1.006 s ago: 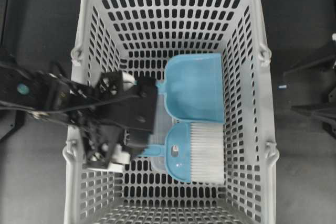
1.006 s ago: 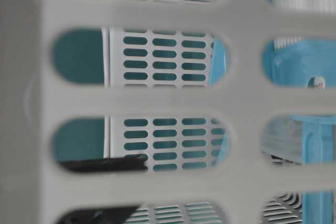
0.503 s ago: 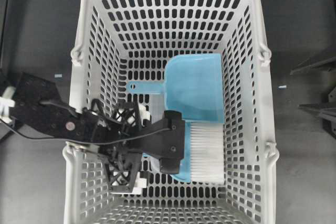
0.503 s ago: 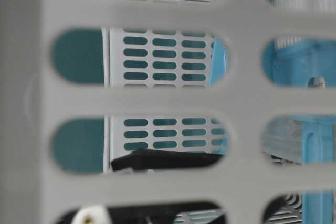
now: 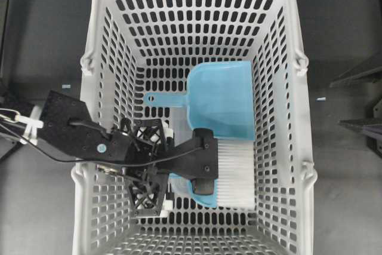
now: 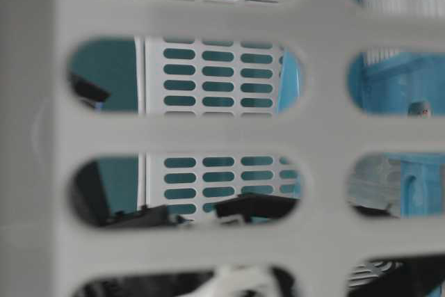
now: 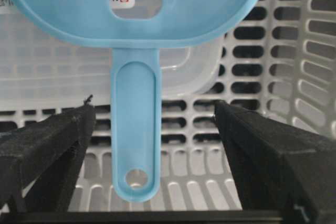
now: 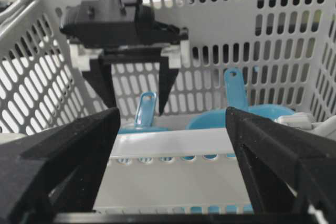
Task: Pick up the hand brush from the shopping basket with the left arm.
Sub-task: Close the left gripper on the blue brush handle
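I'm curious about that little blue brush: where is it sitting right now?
In the overhead view the hand brush lies on the floor of the shopping basket, right of centre, just below the dustpan, its handle between the open left gripper fingers.

Robot lab: black tabletop (image 5: 42,40), twin arms.
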Motion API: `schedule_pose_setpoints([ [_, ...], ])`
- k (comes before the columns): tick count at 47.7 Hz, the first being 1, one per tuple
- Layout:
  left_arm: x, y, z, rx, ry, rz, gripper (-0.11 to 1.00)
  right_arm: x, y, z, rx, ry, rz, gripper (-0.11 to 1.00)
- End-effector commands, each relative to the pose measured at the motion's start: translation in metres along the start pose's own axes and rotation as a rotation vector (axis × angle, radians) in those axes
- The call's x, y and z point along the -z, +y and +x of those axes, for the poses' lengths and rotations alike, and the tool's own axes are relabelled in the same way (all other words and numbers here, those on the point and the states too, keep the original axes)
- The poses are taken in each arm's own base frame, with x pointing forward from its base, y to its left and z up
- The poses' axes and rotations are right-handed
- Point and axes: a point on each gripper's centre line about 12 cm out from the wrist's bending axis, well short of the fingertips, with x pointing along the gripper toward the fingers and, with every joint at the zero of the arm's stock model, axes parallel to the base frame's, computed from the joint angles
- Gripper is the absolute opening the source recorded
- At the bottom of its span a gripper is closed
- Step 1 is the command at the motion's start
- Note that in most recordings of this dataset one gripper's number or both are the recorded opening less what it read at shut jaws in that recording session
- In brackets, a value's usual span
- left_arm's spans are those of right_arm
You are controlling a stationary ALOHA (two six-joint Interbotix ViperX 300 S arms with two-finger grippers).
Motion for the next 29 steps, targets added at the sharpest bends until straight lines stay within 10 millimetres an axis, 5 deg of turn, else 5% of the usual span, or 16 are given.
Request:
schedule_pose_setpoints([
  [1, 0.0, 0.003, 0.001, -0.005, 0.0, -0.005, 0.89, -0.003, 0.001, 0.001, -0.003, -0.015, -0.002, 0.77],
  [19, 0.004, 0.006, 0.004, -0.012, 0.019, -0.006, 0.89, 0.001, 0.0, 0.001, -0.002, -0.011, 0.001, 0.77],
  [29, 0.017, 0.009, 0.022, -0.023, 0.064, -0.004, 0.89, 0.003, 0.0, 0.001, -0.002, -0.011, 0.003, 0.77],
])
